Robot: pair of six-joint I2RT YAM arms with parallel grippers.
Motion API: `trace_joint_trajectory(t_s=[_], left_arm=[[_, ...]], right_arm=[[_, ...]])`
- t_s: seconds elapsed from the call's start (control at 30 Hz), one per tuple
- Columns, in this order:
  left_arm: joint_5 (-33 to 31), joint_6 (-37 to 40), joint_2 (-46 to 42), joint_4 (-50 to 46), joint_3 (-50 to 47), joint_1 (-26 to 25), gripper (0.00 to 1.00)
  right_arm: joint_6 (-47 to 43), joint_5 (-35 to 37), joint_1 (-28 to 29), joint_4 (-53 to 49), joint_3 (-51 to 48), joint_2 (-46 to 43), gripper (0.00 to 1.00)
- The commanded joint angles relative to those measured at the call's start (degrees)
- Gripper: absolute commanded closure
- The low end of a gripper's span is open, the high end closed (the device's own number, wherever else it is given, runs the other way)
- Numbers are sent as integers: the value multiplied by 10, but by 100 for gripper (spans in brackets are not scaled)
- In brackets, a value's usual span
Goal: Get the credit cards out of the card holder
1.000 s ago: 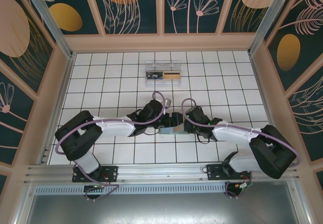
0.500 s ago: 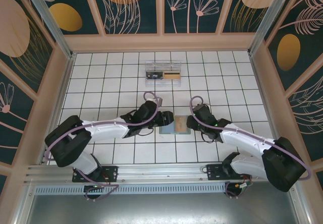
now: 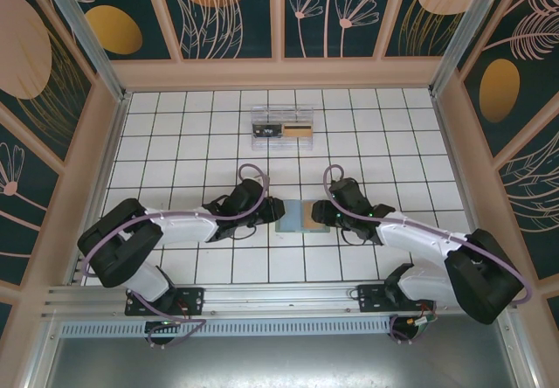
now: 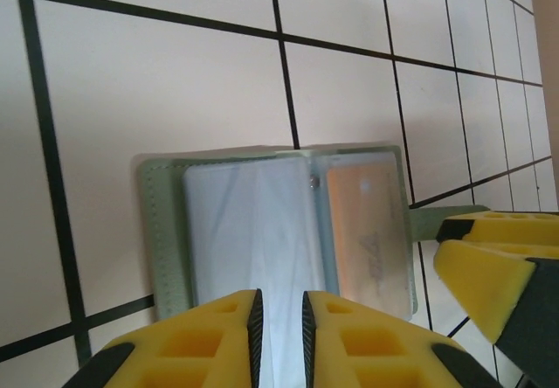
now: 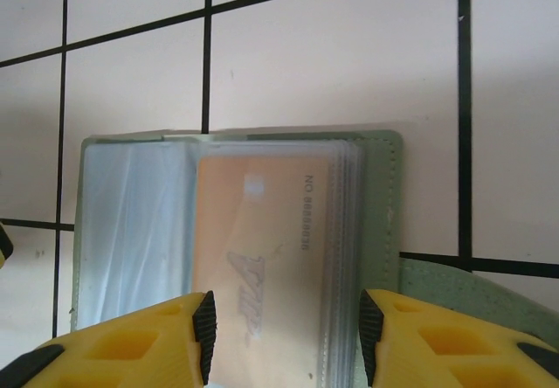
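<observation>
Top external view: clear box [image 3: 282, 129] well beyond the card holder [image 3: 297, 217], which lies open on the tiles [image 3: 218, 266] between both grippers. Left gripper [image 4: 280, 305] nearly closed, grip unclear; right gripper [image 5: 286, 318] wide over its tan card [image 5: 262, 248].

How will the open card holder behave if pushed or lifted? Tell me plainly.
The card holder lies flat and thin, so it would probably slide on the tiles rather than tip. Its clear sleeves look floppy and may sag when lifted. The tan card inside is probably stiff.
</observation>
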Motion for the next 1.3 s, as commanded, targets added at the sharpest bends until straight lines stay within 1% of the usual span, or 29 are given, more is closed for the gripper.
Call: trace_joint_trajectory(t_s=[0.0, 0.13, 0.3, 0.6, 0.9, 1.2, 1.27], left_arm=[[16, -4, 31, 17, 4, 0, 77], [15, -14, 48, 9, 1, 0, 78], [6, -13, 48, -5, -4, 0, 78], [19, -19, 61, 7, -6, -1, 78], [26, -23, 65, 17, -8, -2, 78], [28, -25, 64, 20, -9, -2, 78], [28, -24, 63, 19, -9, -2, 78]], right_arm=[[-4, -21, 0, 24, 13, 13, 50], [-5, -22, 0, 24, 13, 28, 50], [-6, -27, 0, 31, 6, 40, 50], [2, -56, 2, 57, 4, 47, 50], [6, -64, 7, 70, 2, 72, 50], [6, -54, 18, 48, 18, 53, 49], [4, -36, 19, 33, 23, 42, 48]])
